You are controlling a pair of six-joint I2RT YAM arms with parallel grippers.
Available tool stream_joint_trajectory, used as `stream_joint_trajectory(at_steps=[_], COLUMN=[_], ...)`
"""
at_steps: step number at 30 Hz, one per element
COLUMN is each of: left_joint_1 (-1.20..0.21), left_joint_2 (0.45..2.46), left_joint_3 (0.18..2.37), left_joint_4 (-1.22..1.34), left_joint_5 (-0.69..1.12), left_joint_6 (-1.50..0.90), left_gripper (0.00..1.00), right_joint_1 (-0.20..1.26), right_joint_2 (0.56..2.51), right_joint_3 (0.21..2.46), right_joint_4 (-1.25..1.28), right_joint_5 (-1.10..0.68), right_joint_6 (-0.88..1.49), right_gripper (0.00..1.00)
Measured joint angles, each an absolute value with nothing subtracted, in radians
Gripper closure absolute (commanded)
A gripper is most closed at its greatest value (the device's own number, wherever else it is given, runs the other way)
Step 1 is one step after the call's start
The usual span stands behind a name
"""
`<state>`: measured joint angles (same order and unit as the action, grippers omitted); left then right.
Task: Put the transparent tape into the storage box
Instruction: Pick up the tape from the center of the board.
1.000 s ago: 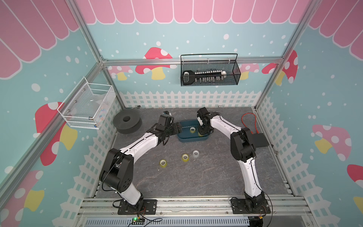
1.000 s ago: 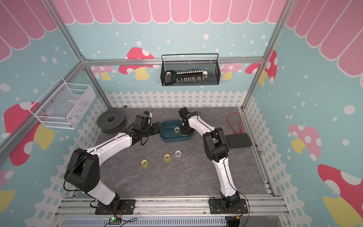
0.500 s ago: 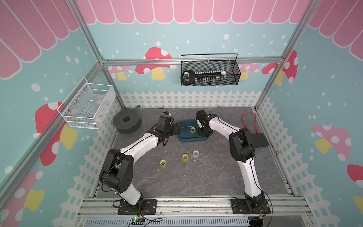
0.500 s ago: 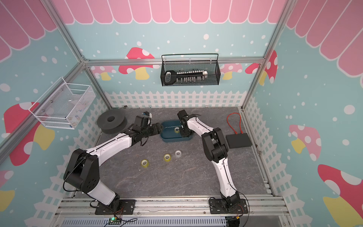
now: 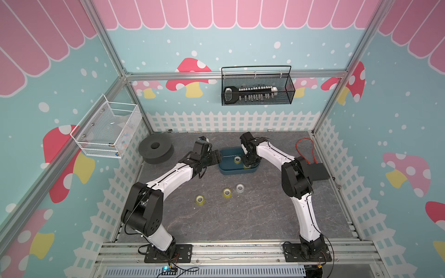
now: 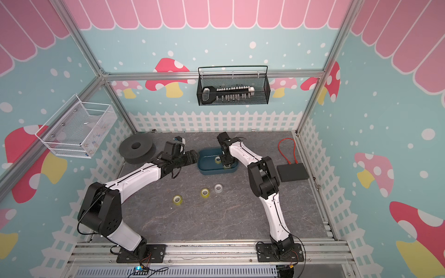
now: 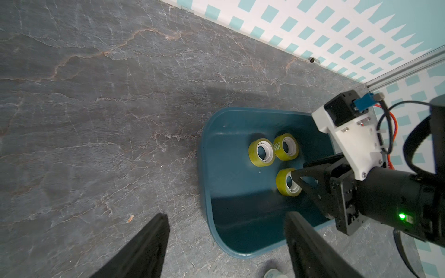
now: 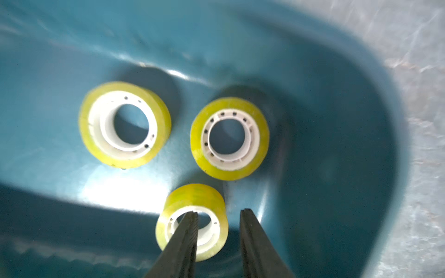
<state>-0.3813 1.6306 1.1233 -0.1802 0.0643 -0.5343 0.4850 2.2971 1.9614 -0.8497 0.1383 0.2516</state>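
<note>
The teal storage box (image 5: 237, 172) (image 6: 216, 172) lies at the back middle of the table. Three yellowish transparent tape rolls lie in it: two flat (image 8: 125, 154) (image 8: 230, 173) and one (image 8: 192, 195) tilted under my right gripper (image 8: 219, 211) (image 5: 246, 164). The right jaws stand open; one finger reaches into that roll's core, the other is clear of its outer wall. My left gripper (image 7: 226, 215) (image 5: 218, 156) is open at the box's left end, its fingers either side of a rim corner (image 7: 204, 168). Three more rolls (image 5: 200, 199) (image 5: 227, 192) (image 5: 239, 188) lie on the table in front.
A black foam spool (image 5: 156, 149) sits back left. A flat black box (image 5: 316, 171) and an orange cable (image 5: 304, 149) lie to the right. A black wire basket (image 5: 256, 89) and a white mesh basket (image 5: 106, 130) hang on the walls.
My right jaws have parted and let go of the roll, which now rests in the box. The left arm has stayed where it was.
</note>
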Motion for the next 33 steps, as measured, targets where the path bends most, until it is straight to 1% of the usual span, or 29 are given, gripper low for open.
stream_joint_trajectory(at_steps=[6,11,13,14,15,19,24,29,33], left_joint_1=[-0.381,-0.381,-0.384,-0.388,-0.395,-0.478,-0.583,-0.614,-0.621], left_joint_2=[1.612,1.529,1.469,1.435,1.409,1.328,1.317,1.332,1.409], left_joint_3=[1.103,1.039,0.996,0.972,0.953,0.869,0.76,0.686,0.685], left_joint_4=[-0.178,-0.181,-0.18,-0.182,-0.182,-0.181,-0.182,-0.181,-0.164], left_joint_5=[0.064,0.075,0.084,0.087,0.089,0.098,0.101,0.096,0.1], left_joint_6=[-0.526,-0.512,-0.508,-0.508,-0.508,-0.513,-0.554,-0.602,-0.618], left_gripper=[0.2,0.21,0.21,0.21,0.21,0.21,0.22,0.25,0.27], right_joint_1=[0.485,0.485,0.485,0.485,0.485,0.485,0.495,0.519,0.529], right_joint_2=[2.297,2.294,2.284,2.274,2.259,2.157,2.057,1.98,1.94], right_joint_3=[2.046,2.074,2.072,2.068,2.057,1.993,1.982,1.911,1.829], right_joint_4=[-0.875,-0.88,-0.885,-0.883,-0.877,-0.85,-0.813,-0.767,-0.742], right_joint_5=[0.138,0.133,0.118,0.109,0.097,0.057,0.042,0.034,0.032], right_joint_6=[0.252,0.257,0.264,0.267,0.271,0.28,0.284,0.285,0.287], right_gripper=[0.65,0.65,0.55,0.52,0.51,0.54,0.55,0.55,0.55])
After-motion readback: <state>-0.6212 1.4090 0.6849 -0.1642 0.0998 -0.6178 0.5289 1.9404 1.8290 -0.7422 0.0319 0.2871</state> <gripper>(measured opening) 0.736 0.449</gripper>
